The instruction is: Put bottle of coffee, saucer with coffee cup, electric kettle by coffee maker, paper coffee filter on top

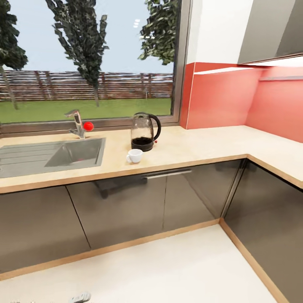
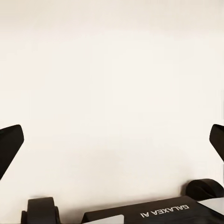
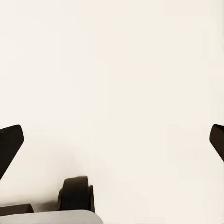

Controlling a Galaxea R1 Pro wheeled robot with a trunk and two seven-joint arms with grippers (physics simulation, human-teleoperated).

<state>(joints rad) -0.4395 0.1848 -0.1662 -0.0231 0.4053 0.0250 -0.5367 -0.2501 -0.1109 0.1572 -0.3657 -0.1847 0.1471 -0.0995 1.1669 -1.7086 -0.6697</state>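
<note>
Kettle and cup on the bench

We see the electric kettle (image 1: 144, 132) upright on the bench (image 1: 202, 147), right of the sink (image 1: 50, 155); the coffee cup (image 1: 135, 156) stands just before it; left end effector (image 2: 112, 142) and right end effector (image 3: 112, 142) are spread wide, holding nothing, above the pale floor (image 1: 168, 269).

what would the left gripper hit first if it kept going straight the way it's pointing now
Probably the pale floor. The left gripper is open with nothing between its fingers, pointing at that bare surface with the robot's own base at the frame edge. Depth is unclear.
</note>
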